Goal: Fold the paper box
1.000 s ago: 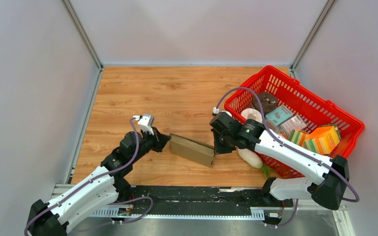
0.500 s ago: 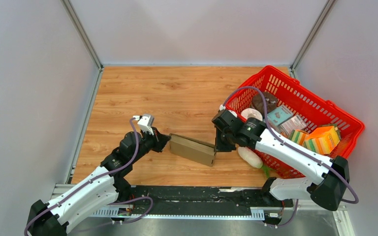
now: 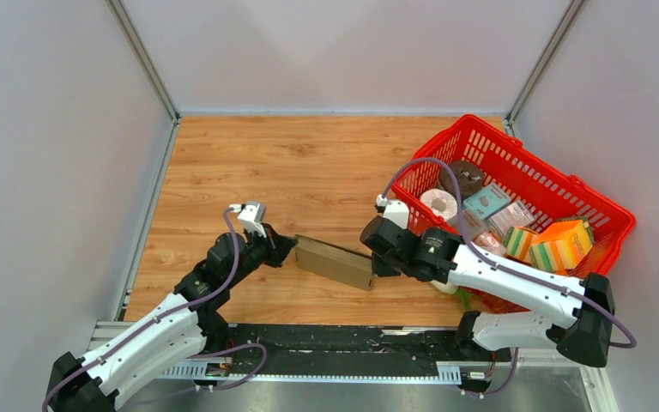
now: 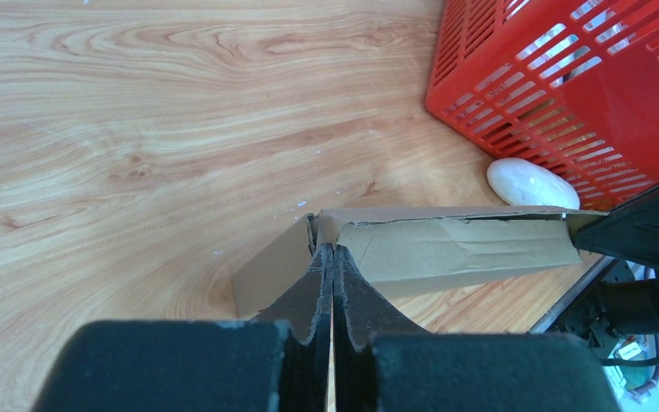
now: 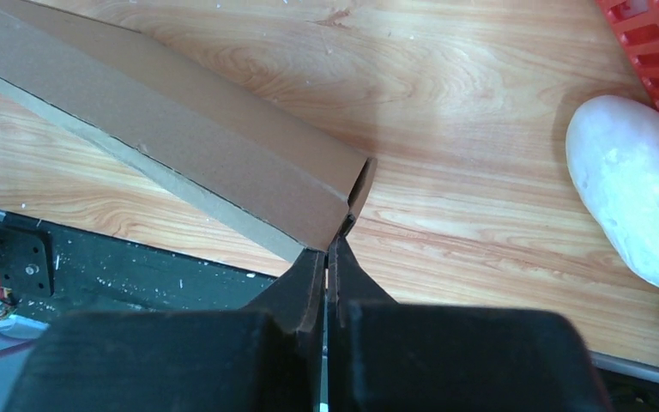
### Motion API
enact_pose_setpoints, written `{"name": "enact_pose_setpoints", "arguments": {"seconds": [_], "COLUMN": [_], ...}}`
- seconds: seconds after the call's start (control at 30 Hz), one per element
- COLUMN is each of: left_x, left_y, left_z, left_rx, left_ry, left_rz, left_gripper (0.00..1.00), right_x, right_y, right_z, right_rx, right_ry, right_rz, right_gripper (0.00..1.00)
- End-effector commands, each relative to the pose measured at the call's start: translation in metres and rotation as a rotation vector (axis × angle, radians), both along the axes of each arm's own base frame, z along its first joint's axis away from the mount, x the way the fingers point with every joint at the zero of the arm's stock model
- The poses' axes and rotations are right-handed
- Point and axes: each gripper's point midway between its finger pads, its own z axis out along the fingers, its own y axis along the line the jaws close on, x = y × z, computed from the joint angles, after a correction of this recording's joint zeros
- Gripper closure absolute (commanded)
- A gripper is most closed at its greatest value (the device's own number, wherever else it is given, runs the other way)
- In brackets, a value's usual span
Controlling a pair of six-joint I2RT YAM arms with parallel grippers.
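Across its visible faces, the paper box (image 3: 335, 262) is plain brown cardboard.

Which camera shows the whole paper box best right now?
Top external: the full paper box shows, spanning from left gripper to right gripper. Left wrist shows its near end and top panel, foreshortened; right wrist shows one long side and an end corner.

Plain grey walls (image 3: 326, 51) enclose the wood-grain tabletop (image 3: 309, 163) on three sides.
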Motion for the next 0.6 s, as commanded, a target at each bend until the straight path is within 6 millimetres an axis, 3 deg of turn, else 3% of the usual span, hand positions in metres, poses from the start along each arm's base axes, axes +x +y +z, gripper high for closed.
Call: {"name": "enact_pose_setpoints", "arguments": {"seconds": [0.0, 0.17, 0.37, 0.4, 0.57], "left_x": [-0.01, -0.011, -0.008, -0.008, -0.008], "left_y": [0.003, 0.003, 0.006, 0.007, 0.007], "left_z": [-0.024, -0.027, -0.025, -0.025, -0.026], "left_rx": [0.038, 0.047, 0.062, 0.064, 0.068], "left_ry": [0.07, 0.075, 0.066, 0.067, 0.067], "left_rz": [-0.01, -0.015, 0.005, 0.005, 0.007], "left_gripper": [1.0, 1.0, 1.0, 1.0, 1.0], "right_x": [-0.003, -0.004, -0.011, -0.012, -0.014], "right_y": [0.004, 0.009, 0.011, 0.012, 0.026], "right_z": [-0.017, -0.006, 0.035, 0.04, 0.053], "right_rx": [-0.005, 0.021, 0.089, 0.087, 0.061], "right_ry": [-0.023, -0.097, -0.218, -0.247, -0.345], "right_rz": [0.003, 0.159, 0.367, 0.429, 0.587], "right_gripper": [0.97, 0.82, 0.48, 0.36, 0.32]}}
